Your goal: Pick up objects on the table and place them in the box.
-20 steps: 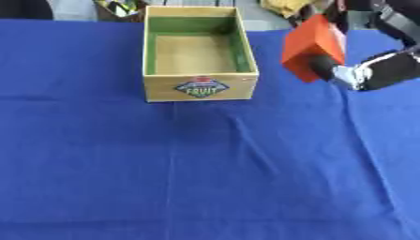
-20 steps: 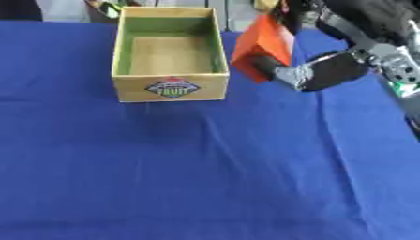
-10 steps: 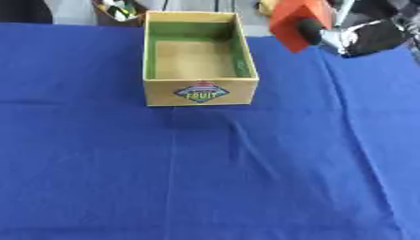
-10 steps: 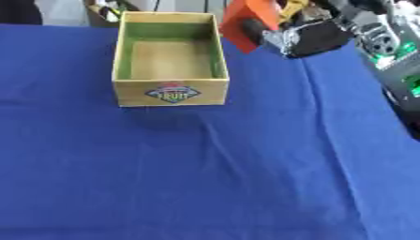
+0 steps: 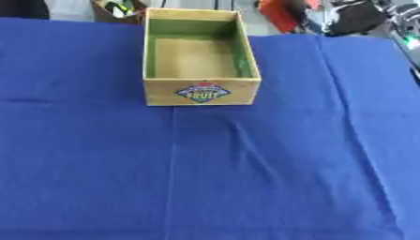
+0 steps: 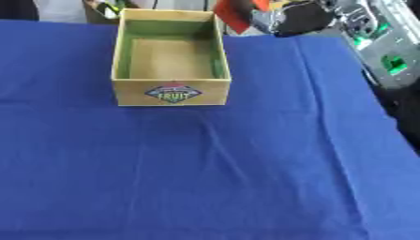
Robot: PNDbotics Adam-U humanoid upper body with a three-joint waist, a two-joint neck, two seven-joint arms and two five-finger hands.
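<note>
Blue cloth [image 5: 246, 178] is covering the whole table, with one wooden box [image 5: 202, 92] sitting at the far centre, fruit label [image 5: 203, 92] facing near. Box is showing a bare floor, so I'm judging nothing is in it yet. Right hand [image 6: 297, 18] is hanging at the far right, just beyond the box's far-right corner, carrying one orange-red block [image 6: 233, 14] on its left side; the block is sitting above the far edge of the cloth, beside the rim, not over the opening as far as I can tell. Fingers look to be closing round the block, but how they're arranged is too blurred to call. Left hand isn't showing in either view. Count: one box, one block, one hand; no other loose items are lying on the cloth. Some clutter is poking out behind the box's far-left corner, off the cloth; can't tell what it is. Progress, as I read it: pick is done, placement is still pending, block needs shifting left over the opening and letting go.
</note>
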